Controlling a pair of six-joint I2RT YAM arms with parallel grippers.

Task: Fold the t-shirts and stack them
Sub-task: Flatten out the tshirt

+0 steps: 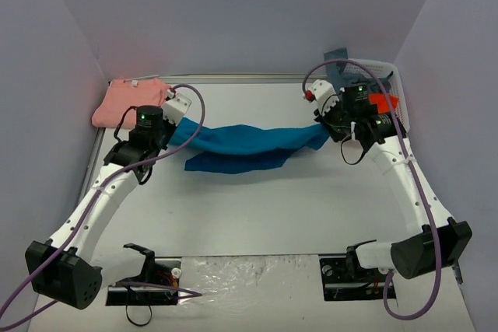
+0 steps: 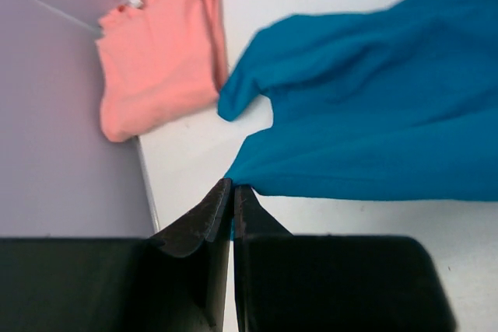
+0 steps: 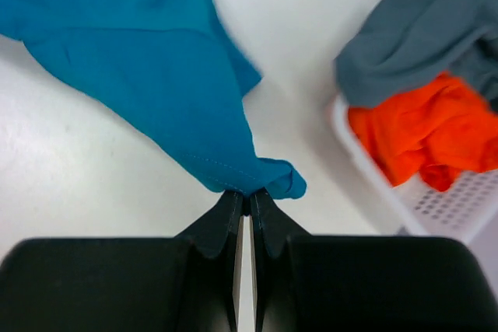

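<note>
White arm links [image 1: 85, 211], black joints [image 1: 62, 274], purple cables [image 1: 201, 106], matte black fingers [image 2: 194, 223].

Four shirts: one teal-blue shirt [image 1: 249, 145], one salmon-pink shirt [image 1: 128, 100], one orange shirt [image 3: 420, 134], one grey-blue shirt [image 3: 420, 33]. One basket [image 3: 447, 209]. Two arms: left arm [image 1: 93, 200], right arm [image 1: 410, 184].

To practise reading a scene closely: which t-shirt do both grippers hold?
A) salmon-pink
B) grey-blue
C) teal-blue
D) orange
C: the left gripper and the right gripper are each shut on one end of the teal-blue t-shirt, which spans between them.
</note>
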